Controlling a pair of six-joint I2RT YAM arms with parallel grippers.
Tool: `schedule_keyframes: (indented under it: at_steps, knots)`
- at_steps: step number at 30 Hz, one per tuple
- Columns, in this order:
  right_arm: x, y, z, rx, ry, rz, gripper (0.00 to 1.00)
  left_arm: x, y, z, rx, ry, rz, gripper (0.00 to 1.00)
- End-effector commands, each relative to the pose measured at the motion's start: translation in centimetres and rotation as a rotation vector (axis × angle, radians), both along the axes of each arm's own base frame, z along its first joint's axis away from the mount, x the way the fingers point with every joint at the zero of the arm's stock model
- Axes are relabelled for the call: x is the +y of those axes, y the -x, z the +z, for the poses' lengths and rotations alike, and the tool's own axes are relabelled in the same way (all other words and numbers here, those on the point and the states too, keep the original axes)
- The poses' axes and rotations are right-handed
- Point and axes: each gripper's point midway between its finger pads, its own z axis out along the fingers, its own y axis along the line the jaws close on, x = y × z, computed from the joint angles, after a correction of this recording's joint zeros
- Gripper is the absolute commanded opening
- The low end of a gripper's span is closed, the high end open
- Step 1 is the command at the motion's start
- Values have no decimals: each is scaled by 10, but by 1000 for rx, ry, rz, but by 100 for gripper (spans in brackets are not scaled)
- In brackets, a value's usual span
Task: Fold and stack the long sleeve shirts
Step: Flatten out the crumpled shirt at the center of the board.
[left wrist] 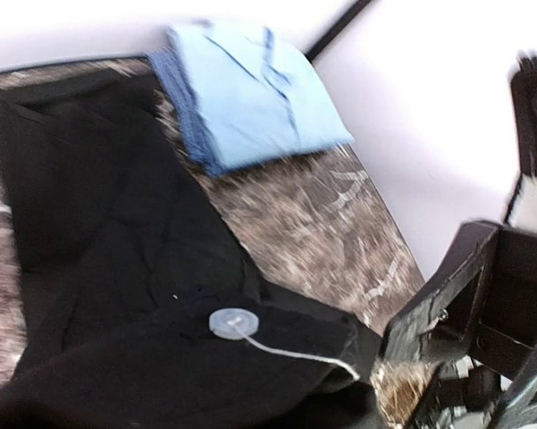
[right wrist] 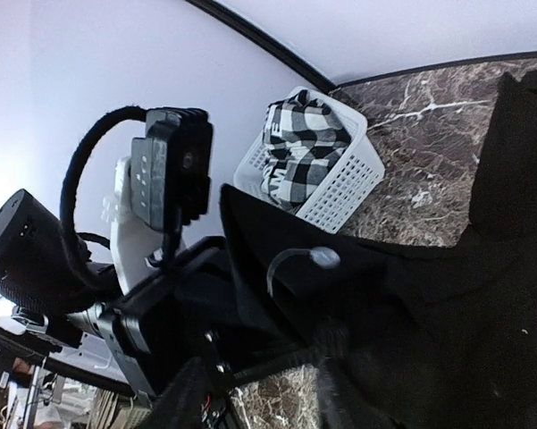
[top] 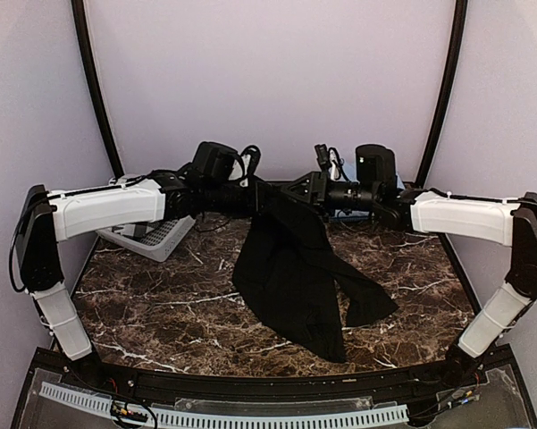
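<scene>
The black shirt (top: 290,268) hangs from my left gripper at the middle back, and its lower part trails on the marble table (top: 152,304). My left gripper (top: 255,195) and right gripper (top: 297,192) are close together, above the table, the left shut on the shirt's top edge, the right opening. In the left wrist view the black shirt (left wrist: 116,268) fills the foreground and hides my fingers. A white button (left wrist: 233,322) dangles on a loose thread there. The light blue shirt (left wrist: 250,94) lies folded on the table by the wall. In the right wrist view the black shirt (right wrist: 447,322) drapes over the jaws.
A white slatted basket (top: 156,237) stands at the back left, holding a black-and-white checked cloth (right wrist: 299,147). The walls close in the table at the back and sides. The right gripper's black body (left wrist: 465,295) shows close in the left wrist view.
</scene>
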Motion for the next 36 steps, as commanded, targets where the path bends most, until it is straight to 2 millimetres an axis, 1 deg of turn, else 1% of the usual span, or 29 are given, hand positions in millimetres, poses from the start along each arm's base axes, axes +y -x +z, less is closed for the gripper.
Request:
schedule_keyframes:
  at_steps: [1, 3, 4, 5, 6, 7, 9, 12, 14, 17, 20, 23, 25, 28, 31, 32, 36]
  knots:
    - [-16, -5, 25, -126, 94, -82, 51, 51, -18, 56, -122, 22, 145, 0]
    - [-29, -10, 23, -146, 145, -134, 58, 67, -23, 67, -155, 18, 180, 0]
    - [-35, -13, 21, -152, 170, -158, 60, 75, -27, 70, -162, 14, 199, 0]
    - [-43, -16, 18, -154, 196, -182, 62, 82, -27, 78, -182, 15, 212, 0]
    - [-49, -18, 14, -156, 225, -202, 63, 90, -31, 80, -188, 12, 228, 0]
    - [-56, -19, 8, -153, 260, -222, 63, 95, -30, 87, -204, 14, 234, 0]
    - [-70, -22, -5, -152, 330, -259, 64, 107, -34, 94, -225, 4, 263, 0]
    - [-92, -28, -30, -154, 455, -313, 66, 126, -39, 103, -247, -11, 310, 0]
    - [-105, -31, -50, -143, 542, -331, 67, 138, -42, 108, -259, -18, 335, 0]
    - [-117, -32, -81, -138, 667, -319, 70, 154, -46, 113, -269, -28, 364, 0]
    - [-117, -31, -108, -129, 736, -269, 71, 166, -49, 116, -271, -37, 383, 0]
    - [-113, -31, -133, -108, 776, -219, 72, 181, -54, 119, -276, -45, 412, 0]
    - [-108, -31, -146, -95, 783, -185, 73, 189, -56, 122, -280, -45, 421, 0]
    - [-103, -32, -165, -82, 807, -159, 74, 195, -61, 127, -285, -53, 421, 0]
    - [-99, -36, -179, -76, 831, -142, 76, 203, -67, 127, -283, -66, 433, 0]
    - [-96, -38, -182, -78, 840, -136, 77, 201, -67, 128, -281, -56, 414, 0]
    - [-89, -51, -194, -98, 887, -131, 77, 204, -73, 127, -272, -54, 410, 0]
